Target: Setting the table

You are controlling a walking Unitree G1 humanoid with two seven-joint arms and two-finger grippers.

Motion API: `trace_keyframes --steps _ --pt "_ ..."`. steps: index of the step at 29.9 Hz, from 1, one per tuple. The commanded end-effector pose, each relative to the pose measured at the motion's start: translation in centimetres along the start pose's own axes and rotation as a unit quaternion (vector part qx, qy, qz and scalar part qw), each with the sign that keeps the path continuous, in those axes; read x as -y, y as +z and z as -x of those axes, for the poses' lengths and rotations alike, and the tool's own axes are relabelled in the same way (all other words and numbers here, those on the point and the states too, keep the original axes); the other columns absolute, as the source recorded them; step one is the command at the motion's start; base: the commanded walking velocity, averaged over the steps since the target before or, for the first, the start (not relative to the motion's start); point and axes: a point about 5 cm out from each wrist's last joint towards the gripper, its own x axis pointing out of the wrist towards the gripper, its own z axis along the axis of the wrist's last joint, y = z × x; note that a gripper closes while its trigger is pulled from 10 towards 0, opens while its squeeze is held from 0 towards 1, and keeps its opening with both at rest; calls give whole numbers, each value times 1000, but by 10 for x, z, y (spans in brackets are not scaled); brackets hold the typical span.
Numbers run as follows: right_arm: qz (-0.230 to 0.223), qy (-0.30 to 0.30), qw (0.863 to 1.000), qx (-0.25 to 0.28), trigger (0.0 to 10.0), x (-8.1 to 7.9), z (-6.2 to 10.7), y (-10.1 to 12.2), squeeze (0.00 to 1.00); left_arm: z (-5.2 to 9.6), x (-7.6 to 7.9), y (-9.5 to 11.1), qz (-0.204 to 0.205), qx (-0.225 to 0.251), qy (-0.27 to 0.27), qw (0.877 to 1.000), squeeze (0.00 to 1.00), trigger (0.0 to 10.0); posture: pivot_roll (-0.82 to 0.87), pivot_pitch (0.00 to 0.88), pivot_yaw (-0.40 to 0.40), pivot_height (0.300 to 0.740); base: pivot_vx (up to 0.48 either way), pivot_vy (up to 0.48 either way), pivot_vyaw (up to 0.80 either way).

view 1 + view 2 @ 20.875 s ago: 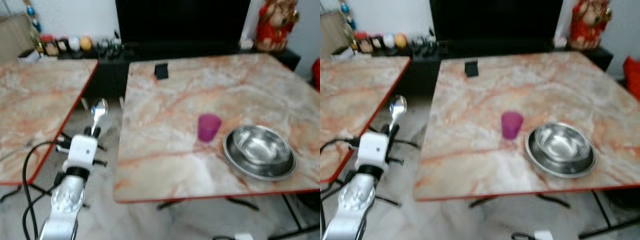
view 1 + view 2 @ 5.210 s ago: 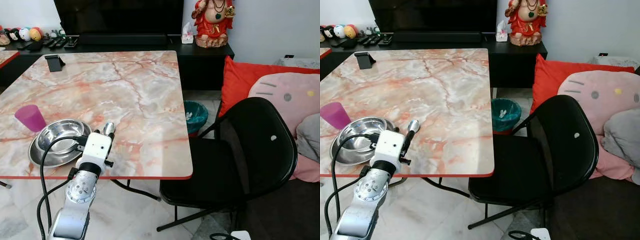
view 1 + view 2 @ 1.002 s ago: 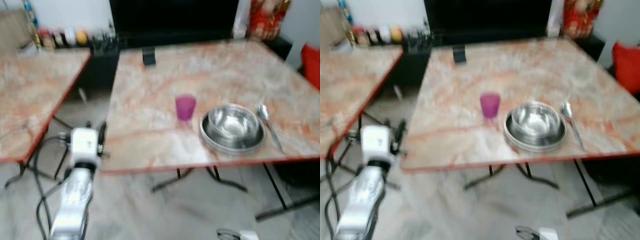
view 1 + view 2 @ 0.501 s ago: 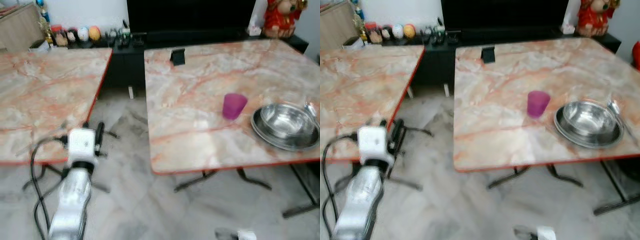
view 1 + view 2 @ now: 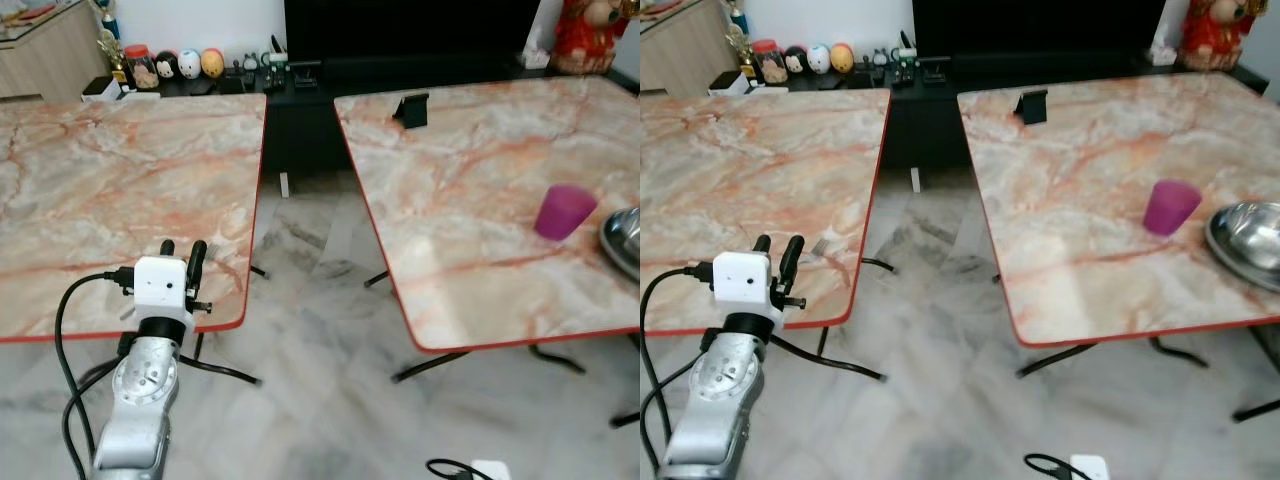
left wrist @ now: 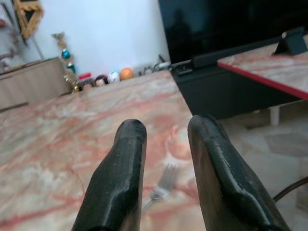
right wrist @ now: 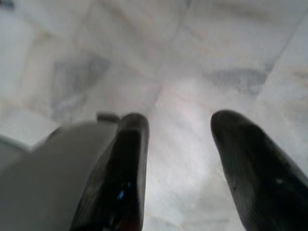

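Now the left gripper (image 5: 182,249) is up in the lower left of the head view, hovering over the near right corner of the left table (image 5: 90,190), its two black fingers (image 6: 120,173) parted by a narrow gap with nothing between them. Just past the fingertips lies a fork (image 6: 161,187), flat on the marble close to the table's red edge, tines pointing away from the gripper; from the head it shows as a small silvery glint (image 5: 820,246) right beside the fingers. A black cable (image 5: 65,330) loops down from the wrist beside the silver arm.

Over on the right side of the frame stands the second table (image 5: 470,200). On it a purple cup (image 5: 564,211) sits upright toward the right edge of the picture, and just beside it, apart from it, the rim of a steel bowl (image 5: 1250,240) runs off the frame. A small black stand (image 5: 411,108) rests near that table's far left corner. Between the two tables is pale marbled floor (image 5: 320,330).

Along the top, a black TV unit (image 5: 300,80) carries a row of little round figures (image 5: 185,64), and a red statue (image 5: 1215,30) sits at the upper right.

The right gripper (image 7: 178,159) points down at the floor, fingers spread wide and holding nothing.
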Motion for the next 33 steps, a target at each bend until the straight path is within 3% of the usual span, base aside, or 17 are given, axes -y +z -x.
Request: trace_keyframes --steps 1,17,33 --pt "-6 3 1000 6 10000 -2 -1 4 0 -2 -5 2 -5 1 8 1000 0 10000 3 0 7 732 0 480 0" --pt "-6 4 1000 8 10000 -3 -1 5 0 -3 -6 2 -5 1 10 1000 0 10000 5 0 13 732 0 469 0" --pt "-5 4 1000 9 10000 -3 -1 6 0 -4 -6 1 -8 1 5 1000 0 10000 8 0 12 732 0 0 0"
